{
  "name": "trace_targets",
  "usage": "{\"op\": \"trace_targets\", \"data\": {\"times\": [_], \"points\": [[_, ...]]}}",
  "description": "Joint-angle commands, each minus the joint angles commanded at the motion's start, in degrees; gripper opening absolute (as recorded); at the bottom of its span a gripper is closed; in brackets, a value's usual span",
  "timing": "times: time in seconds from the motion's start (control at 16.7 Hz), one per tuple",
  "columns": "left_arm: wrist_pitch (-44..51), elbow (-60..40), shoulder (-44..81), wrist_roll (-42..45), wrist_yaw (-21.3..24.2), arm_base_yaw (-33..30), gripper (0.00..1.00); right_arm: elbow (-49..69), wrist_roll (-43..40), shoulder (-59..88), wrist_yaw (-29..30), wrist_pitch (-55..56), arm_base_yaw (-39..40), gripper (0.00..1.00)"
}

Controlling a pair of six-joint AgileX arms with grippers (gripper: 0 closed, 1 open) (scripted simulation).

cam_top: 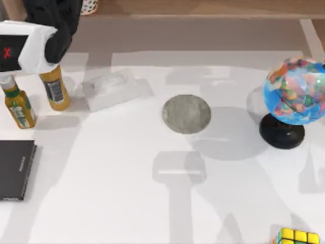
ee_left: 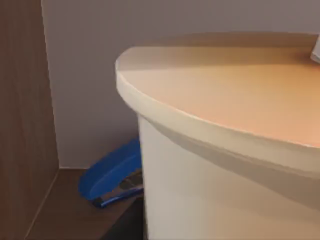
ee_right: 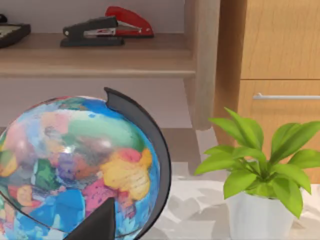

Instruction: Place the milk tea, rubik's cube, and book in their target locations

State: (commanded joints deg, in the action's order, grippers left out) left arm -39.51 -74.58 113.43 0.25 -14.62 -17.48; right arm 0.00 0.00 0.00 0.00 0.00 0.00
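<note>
The rubik's cube point(cam_top: 297, 237) lies at the table's front right edge, its yellow face up and partly cut off by the picture's border. The round grey coaster point(cam_top: 186, 114) rests mid-table. The flat black book point(cam_top: 15, 170) lies at the left edge. My left arm point(cam_top: 28, 46) hangs over the back left corner, above two yellow bottles, with its fingers hidden under the wrist. In the left wrist view a round cream thing with a tan top point(ee_left: 225, 110) sits very close; I cannot tell what it is. The milk tea is out of view.
Two yellow bottles point(cam_top: 56, 89) point(cam_top: 18, 107) stand at the back left beside a pale box point(cam_top: 109, 89). A globe point(cam_top: 294, 94) on a black stand rises at the right, with a potted plant point(ee_right: 255, 170) behind it. Staplers point(ee_right: 105, 27) lie on shelves.
</note>
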Motion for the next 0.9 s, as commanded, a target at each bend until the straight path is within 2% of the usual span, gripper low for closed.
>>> {"op": "trace_targets", "data": {"times": [0.18,0.36,0.72,0.9], "points": [[-1.1,8.9,-6.0,0.0,-0.8,-0.9,0.0,0.0,0.0,0.0,0.0,0.0,0.0,1.0],[-2.6,13.2,-10.1,0.1,-1.8,-1.8,0.0,0.0,0.0,0.0,0.0,0.0,0.0,1.0],[-3.3,12.9,-10.0,0.3,-2.2,-2.1,0.0,0.0,0.0,0.0,0.0,0.0,0.0,1.0],[-6.2,11.8,-8.6,1.0,-5.2,-7.0,0.0,0.0,0.0,0.0,0.0,0.0,0.0,1.0]]}}
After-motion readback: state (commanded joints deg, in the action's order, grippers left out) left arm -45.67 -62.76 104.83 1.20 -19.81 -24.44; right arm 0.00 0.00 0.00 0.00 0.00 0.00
